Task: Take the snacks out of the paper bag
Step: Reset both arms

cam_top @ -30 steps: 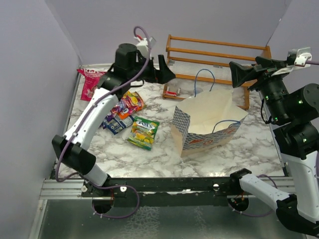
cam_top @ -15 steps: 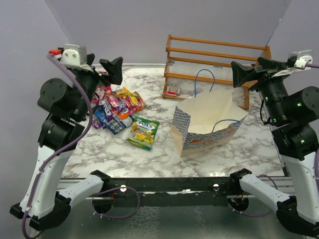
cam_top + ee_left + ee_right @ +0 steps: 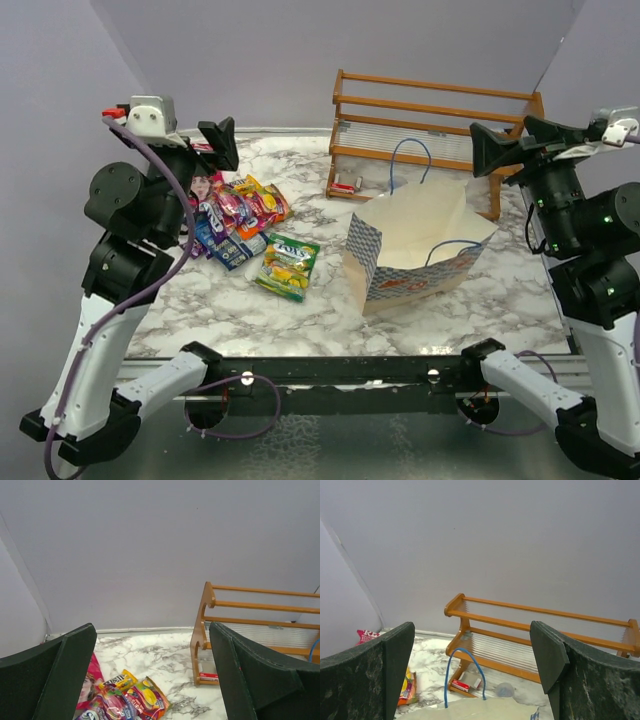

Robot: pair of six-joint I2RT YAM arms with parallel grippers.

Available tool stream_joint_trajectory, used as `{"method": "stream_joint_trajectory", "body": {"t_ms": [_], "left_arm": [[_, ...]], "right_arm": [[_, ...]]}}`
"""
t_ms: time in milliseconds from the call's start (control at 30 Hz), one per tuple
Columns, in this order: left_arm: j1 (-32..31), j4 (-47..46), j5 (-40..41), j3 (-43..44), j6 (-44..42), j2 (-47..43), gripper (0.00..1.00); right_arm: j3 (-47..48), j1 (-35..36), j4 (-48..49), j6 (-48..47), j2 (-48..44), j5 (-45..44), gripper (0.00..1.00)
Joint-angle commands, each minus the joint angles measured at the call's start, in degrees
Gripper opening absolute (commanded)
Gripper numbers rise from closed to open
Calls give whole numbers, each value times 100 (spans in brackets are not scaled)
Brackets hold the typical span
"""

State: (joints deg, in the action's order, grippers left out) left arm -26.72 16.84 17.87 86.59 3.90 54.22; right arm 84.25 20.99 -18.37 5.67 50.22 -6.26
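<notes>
Left hand (image 3: 218,142) and right hand (image 3: 490,150) spread, holding nothing
The snacks (image 3: 245,225) lie on the table (image 3: 480,290) at 5 o'clock from the left hand; the paper bag (image 3: 415,245), seemingly empty, stands at 7 o'clock from the nearer right hand.

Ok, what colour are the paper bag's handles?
Blue. The cord handles of the paper bag show best in the top external view.

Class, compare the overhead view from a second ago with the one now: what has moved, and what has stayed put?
The left claw drew back from beside the wooden rack to the left side, open and empty. Nothing was grasped or let go. The right claw barely shifted, open. The paper bag, the snacks and the rack stayed put.
</notes>
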Motion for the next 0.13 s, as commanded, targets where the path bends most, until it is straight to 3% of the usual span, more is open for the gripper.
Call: {"method": "stream_joint_trajectory", "body": {"t_ms": [0, 100], "left_arm": [[-4, -42, 182, -15, -65, -64, 99], [0, -9, 150, 26, -48, -40, 99]], "right_arm": [[61, 1, 145, 18, -32, -218, 99], [93, 1, 78, -20, 26, -263, 99]]}}
